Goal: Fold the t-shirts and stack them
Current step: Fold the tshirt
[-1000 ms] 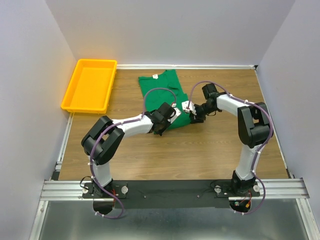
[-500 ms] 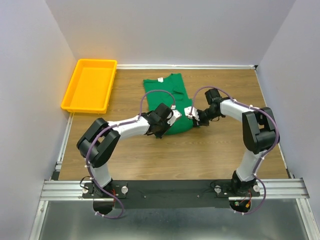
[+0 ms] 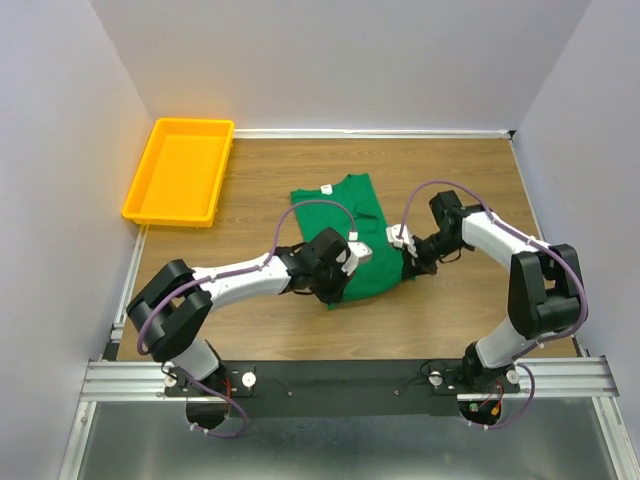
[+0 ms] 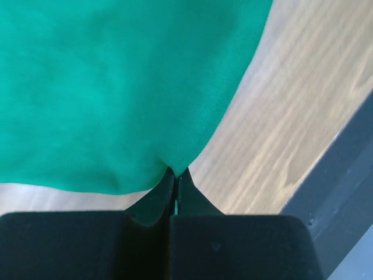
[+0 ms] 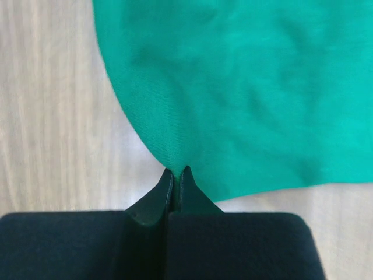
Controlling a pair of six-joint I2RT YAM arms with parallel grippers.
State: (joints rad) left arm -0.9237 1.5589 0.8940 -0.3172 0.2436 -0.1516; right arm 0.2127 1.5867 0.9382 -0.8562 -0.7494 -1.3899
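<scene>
Green t-shirt lies flat near the middle of the wooden table, collar and white neck label toward the far wall, well apart from the yellow tray in the far left corner. Both arms have hold of its near edge. The left gripper is closed, its fingertips pinching a small tuck of green cloth at the near left corner. The right gripper is likewise clamped on the fabric at the near right corner. In both wrist views the cloth fans out from the pinch with only soft wrinkles.

This looks like the start of a fold taken from the near edge, though the task is early on by my reading — nothing is stacked yet. To do it well, the two corners should rise together and travel at the same pace, so the edge stays straight and the crease runs square across the body. Each bite is thin — only a little cloth sits between the tips — so a sudden pull could slip a corner free. A low, even carry toward the collar should lay the layers flat.
</scene>
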